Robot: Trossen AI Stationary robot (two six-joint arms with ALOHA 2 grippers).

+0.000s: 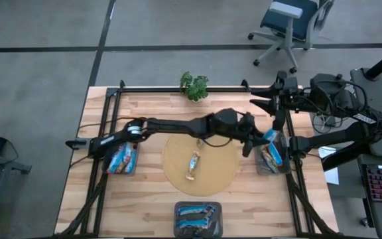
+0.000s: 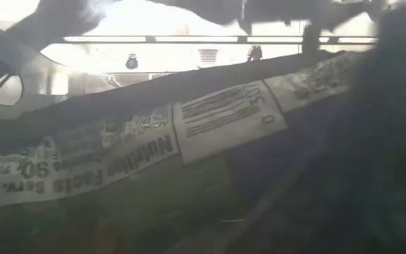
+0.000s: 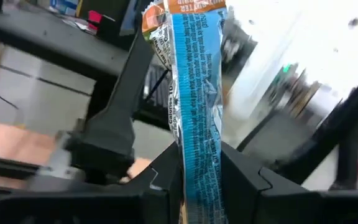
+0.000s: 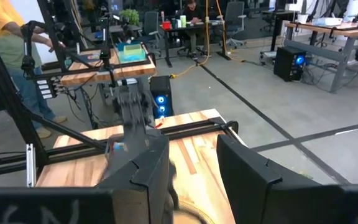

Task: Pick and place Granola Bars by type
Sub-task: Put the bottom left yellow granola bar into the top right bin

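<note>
Over on the right side of the table, my left gripper is stretched all the way across, hanging well above the bin by the right-hand rail. It's clamped on a blue granola bar, and in my left wrist view the bar stands up between the fingers, with an orange-brown end at the top of the wrapper. That bin already has a few blue bars in it.

Rest of the bars: one bar with a pale wrapper lies in the middle of the round tan mat, with another item just behind it, partly hidden by my left arm. The bin on the left holds some blue bars with orange on them, and the front bin near the table's front edge holds blue ones too. The low view is basically just a wrapper's nutrition label pressed up against the lens, so no help there.

My right gripper is parked back near the table's far right corner, fingers apart with nothing between them. There's a small potted plant at the far edge of the table.
</note>
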